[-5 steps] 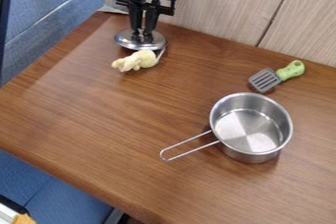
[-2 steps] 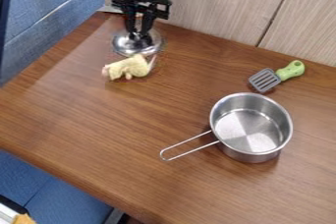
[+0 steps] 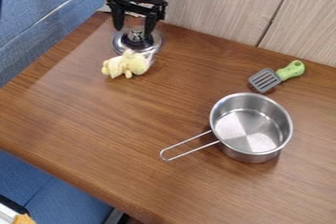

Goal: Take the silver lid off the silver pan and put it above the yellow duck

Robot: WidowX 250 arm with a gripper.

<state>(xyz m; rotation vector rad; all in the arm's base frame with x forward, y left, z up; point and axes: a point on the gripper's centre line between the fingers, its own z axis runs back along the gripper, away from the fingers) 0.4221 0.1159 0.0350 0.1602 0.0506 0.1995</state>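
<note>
In our camera view, we see the end effector at eleven o'clock, its fingers spread apart over the silver lid. The lid sits on the table, with the yellow toy right by its rim at seven o'clock. Our silver pan stands uncovered at four o'clock, its handle pointing to eight.

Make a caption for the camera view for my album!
Open black end effector above a round silver metal lid, beside a lumpy yellow toy.
</note>
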